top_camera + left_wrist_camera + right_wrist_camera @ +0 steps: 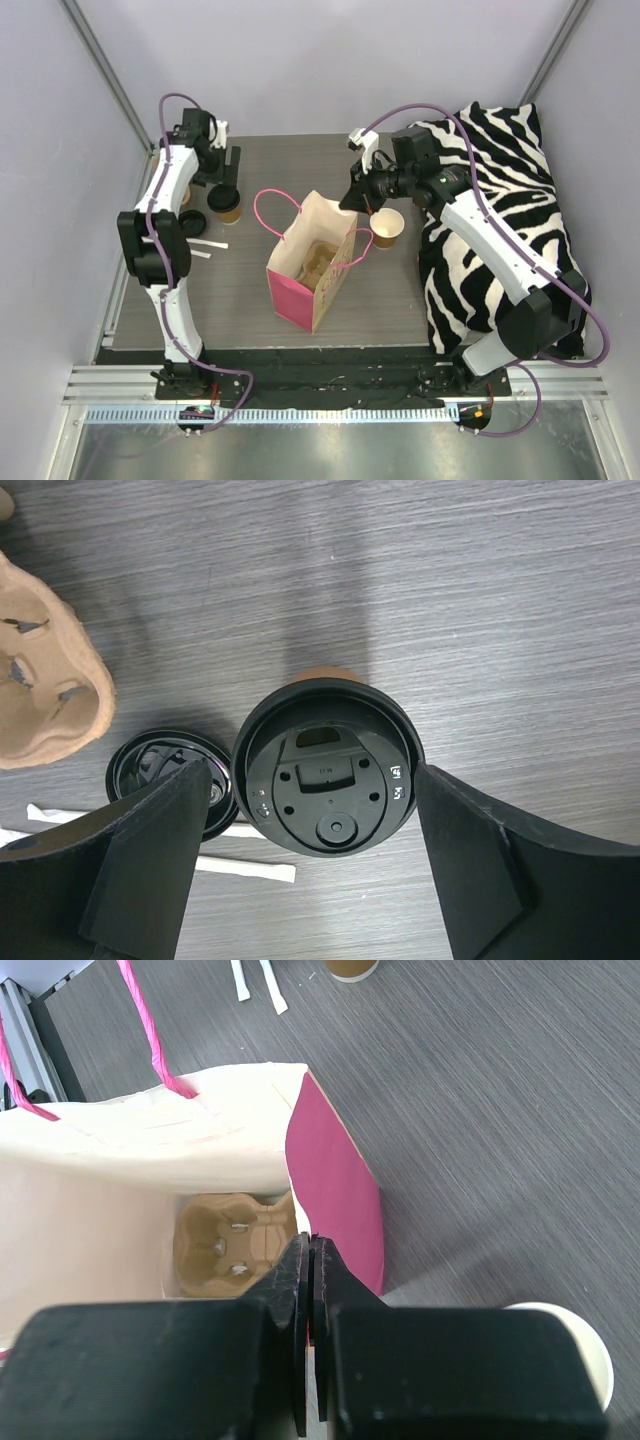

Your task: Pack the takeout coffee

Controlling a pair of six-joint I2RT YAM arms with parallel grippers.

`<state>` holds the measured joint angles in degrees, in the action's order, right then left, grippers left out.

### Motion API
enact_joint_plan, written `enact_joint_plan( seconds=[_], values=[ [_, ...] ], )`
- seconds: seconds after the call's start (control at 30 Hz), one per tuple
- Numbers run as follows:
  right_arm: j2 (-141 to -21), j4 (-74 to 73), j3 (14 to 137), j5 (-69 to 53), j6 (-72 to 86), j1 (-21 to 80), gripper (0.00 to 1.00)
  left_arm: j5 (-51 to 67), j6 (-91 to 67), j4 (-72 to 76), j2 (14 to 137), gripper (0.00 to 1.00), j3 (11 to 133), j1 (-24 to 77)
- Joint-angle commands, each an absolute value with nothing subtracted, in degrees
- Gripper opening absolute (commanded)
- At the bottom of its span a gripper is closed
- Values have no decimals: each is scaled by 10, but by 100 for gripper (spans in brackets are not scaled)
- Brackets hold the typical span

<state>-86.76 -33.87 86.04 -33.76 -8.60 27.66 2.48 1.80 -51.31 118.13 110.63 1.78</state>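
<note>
We are straddling the lidded cup [328,780] on the worktop [500,600] with the left end effector [320,825], jaws apart. The right end effector [310,1260], jaws together, is sitting at the bag [330,1180] rim. The next move likely calls for clamping squarely and lifting upright.

Two cups, one lidded cup [325,780] and one open cup [388,228], one loose lid [160,760], one bag [295,300], two carriers, bagged carrier [235,1240], outside carrier [45,680], two white sticks [240,980] [273,988], one zebra cloth [520,160].
</note>
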Motion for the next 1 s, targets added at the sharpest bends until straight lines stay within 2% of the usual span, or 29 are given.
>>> enact_joint_plan(
  seconds=[0.0,0.23,0.97],
  values=[
    [-871,-334,875,-340,-84,276,1,40,13,-519,1154,86,1115,16],
    [-874,-333,875,-342,-82,276,1,34,3,-520,1162,80,1094,17],
    [-879,-332,876,-340,-82,276,1,5,11,-521,1173,76,1060,21]
  ],
)
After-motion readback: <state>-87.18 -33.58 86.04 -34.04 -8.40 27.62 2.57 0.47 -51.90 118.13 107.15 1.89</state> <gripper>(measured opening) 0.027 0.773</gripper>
